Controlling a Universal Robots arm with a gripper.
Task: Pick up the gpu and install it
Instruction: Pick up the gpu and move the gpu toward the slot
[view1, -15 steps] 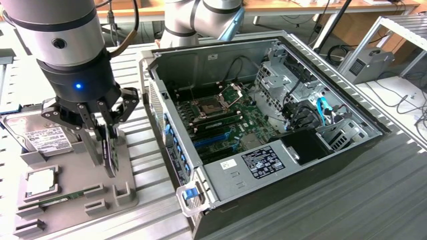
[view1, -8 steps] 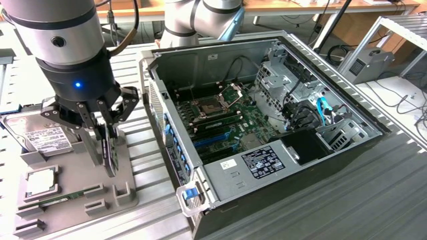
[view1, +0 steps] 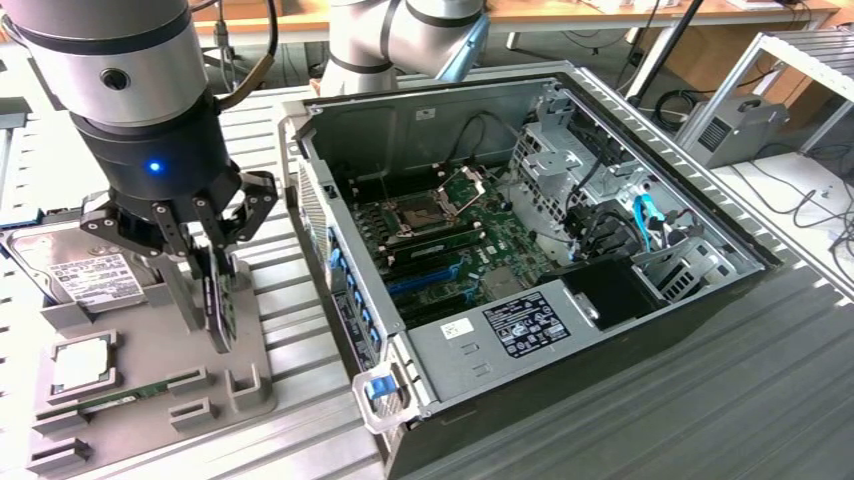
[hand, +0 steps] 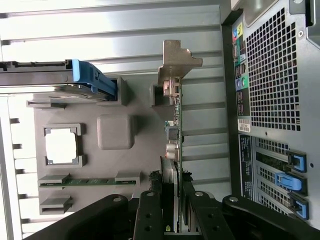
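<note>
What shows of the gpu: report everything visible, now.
The gpu hangs upright above the grey holder tray. Edge-on it looks dark and thin; the wrist view shows its green board, small parts and silver metal end bracket. The tool is shut on its upper edge.

free: above fixture tray (view1: 147, 385) | obstacle: computer case (view1: 447, 350) wall beside gpu (view1: 220, 315)

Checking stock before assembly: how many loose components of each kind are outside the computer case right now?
Hard drive: 1
CPU: 1
RAM stick: 1
gpu: 1
Total: 4
</note>
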